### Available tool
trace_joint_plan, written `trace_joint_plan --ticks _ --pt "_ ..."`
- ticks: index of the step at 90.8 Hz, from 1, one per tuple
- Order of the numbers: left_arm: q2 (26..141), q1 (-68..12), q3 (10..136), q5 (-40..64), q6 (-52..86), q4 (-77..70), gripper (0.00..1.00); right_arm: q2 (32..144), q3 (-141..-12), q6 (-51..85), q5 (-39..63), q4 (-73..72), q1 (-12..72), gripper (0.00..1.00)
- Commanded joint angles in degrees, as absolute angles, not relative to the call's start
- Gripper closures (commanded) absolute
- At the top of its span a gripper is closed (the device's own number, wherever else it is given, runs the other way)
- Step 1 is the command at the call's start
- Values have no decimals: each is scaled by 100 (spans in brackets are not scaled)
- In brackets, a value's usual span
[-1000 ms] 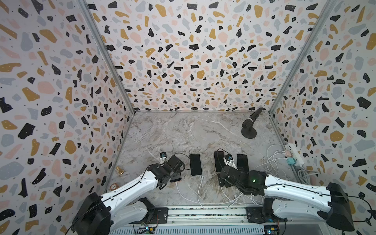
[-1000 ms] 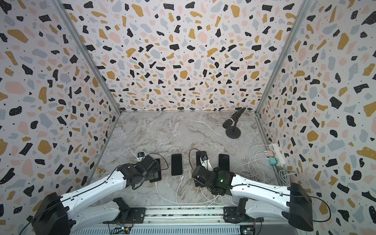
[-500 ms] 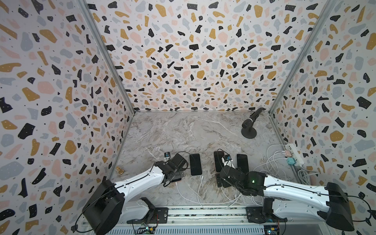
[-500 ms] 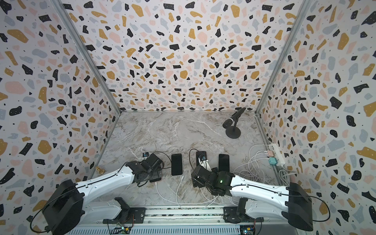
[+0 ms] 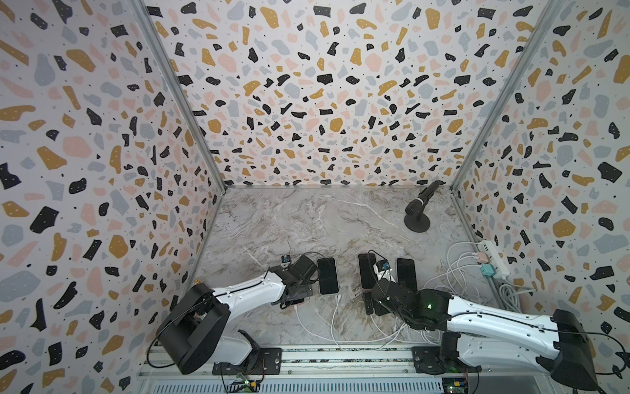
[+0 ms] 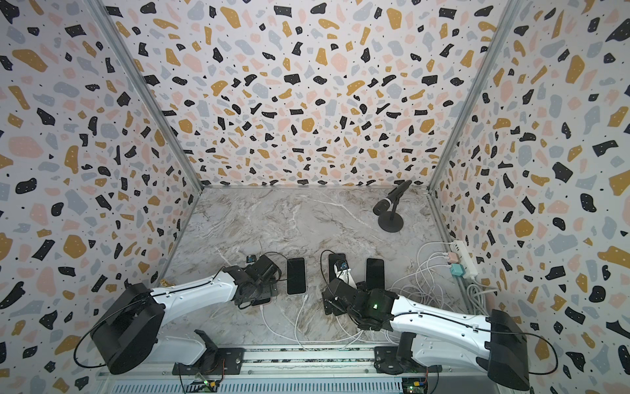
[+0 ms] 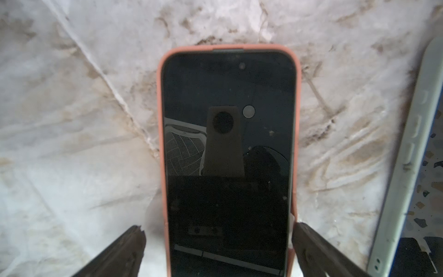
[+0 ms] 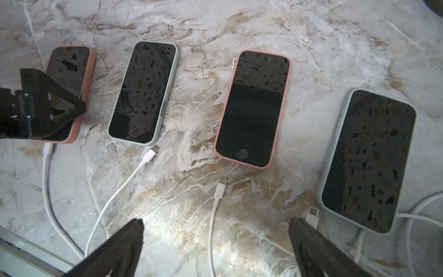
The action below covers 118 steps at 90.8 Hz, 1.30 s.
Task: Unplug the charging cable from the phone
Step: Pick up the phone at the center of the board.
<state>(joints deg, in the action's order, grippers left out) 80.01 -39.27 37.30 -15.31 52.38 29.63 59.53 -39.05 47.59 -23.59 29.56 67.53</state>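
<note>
Nearest: right hand [image 8: 217, 227] spread wide, empty, over loose white leads [image 8: 218, 189] on the table [image 8: 239, 24]. Beyond, charging cable [image 8: 45, 172] plugged into the coral-cased phone [image 8: 72, 62], left end of a row of four. Left hand [image 7: 218, 231] gaped wide astride that phone's lower end, gripping nothing. Cable looked limp and light; phone glassy, apt to slide. Best purchase: the stiff plug [image 8: 48, 148], phone pinned.

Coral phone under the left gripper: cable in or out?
In: right wrist view shows white connector seated in bottom edge of coral phone.
</note>
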Motion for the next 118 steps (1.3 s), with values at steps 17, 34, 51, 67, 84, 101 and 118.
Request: trace_joint_plan --ticks 17,34,51,67,84,101,118 --pt "8384 -3894 3745 -1434 5150 2742 2 5986 -3924 4796 -2352 2943 6783 0" --pt "8141 -3894 3718 -1523 5126 2805 2 5992 -3894 4808 -2316 2862 6792 0" --pt "8249 -3884 3659 -1519 5123 2776 8 5926 -3862 4864 -2341 2912 6785 1" --pt "8327 -3880 3551 -1375 5110 2583 18 5797 -3748 4931 -2354 2909 6784 1" --pt "8208 -3872 3584 -1315 5053 2599 33 5825 -3616 4936 -2184 2707 6785 2" --pt "7631 -3884 3788 -1448 4868 2876 43 6241 -3551 4675 -1724 1766 6948 3" --pt "6580 -3885 3773 -1601 4834 2935 47 6677 -3611 4098 -1266 665 7156 3"
